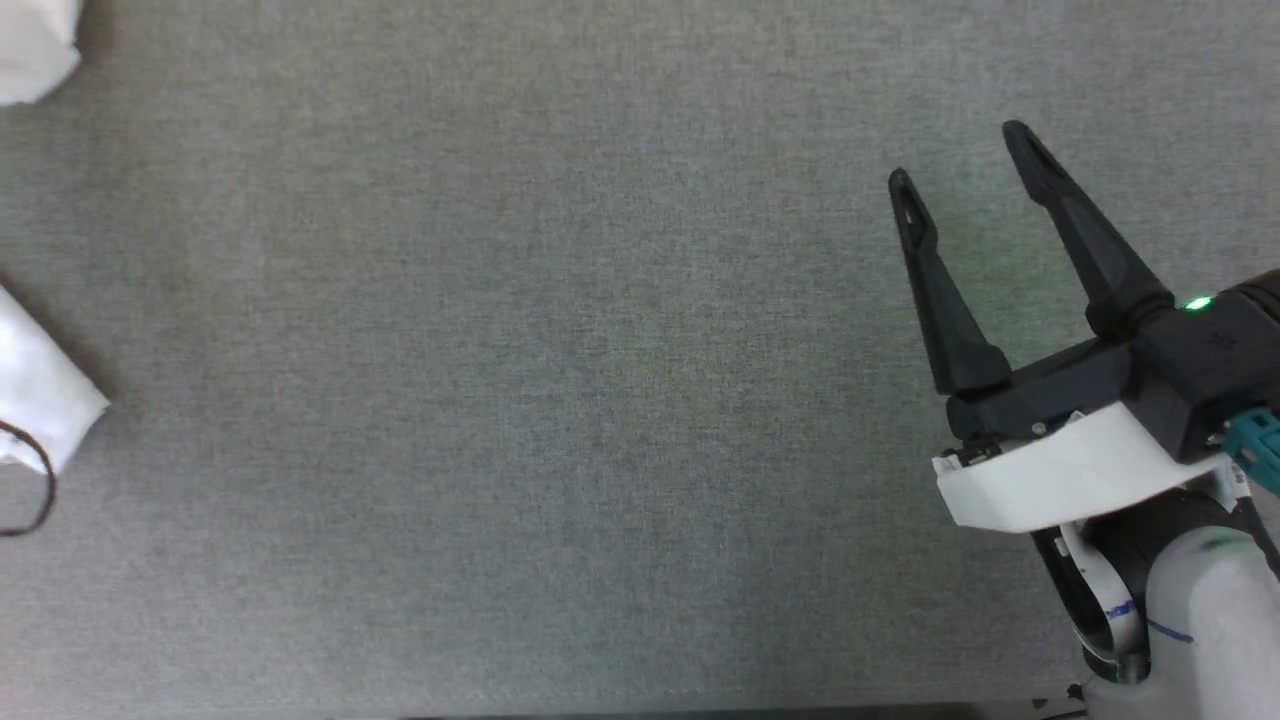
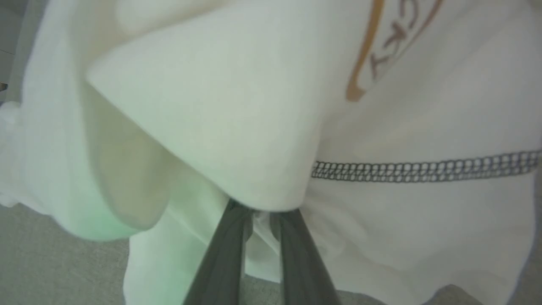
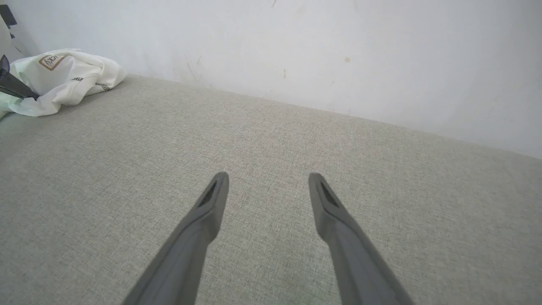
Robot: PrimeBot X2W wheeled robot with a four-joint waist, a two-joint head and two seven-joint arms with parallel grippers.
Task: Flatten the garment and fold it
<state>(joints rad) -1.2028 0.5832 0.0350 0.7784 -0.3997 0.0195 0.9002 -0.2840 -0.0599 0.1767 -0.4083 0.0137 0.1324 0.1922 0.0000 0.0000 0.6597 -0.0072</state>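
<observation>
The garment (image 2: 237,110) is a white thin shirt with a grey stitched seam (image 2: 423,171) and a brown-outlined logo (image 2: 381,46). In the left wrist view its folds hang close over the camera. My left gripper (image 2: 261,212) is shut on a fold of it, the fingertips buried under the cloth. The right wrist view shows the garment (image 3: 67,80) crumpled at the far left near the wall, with the left gripper's dark fingers (image 3: 17,90) reaching into it. My right gripper (image 1: 960,150) stands open above bare surface at the right, far from the garment, with nothing between its fingers (image 3: 211,199).
A grey woven surface (image 1: 560,380) spreads across the head view. A white wall (image 3: 338,51) rises along its far edge in the right wrist view. A white corner of cloth (image 1: 35,45) shows at the top left of the head view, and a white shape with a black cable loop (image 1: 40,400) at the left edge.
</observation>
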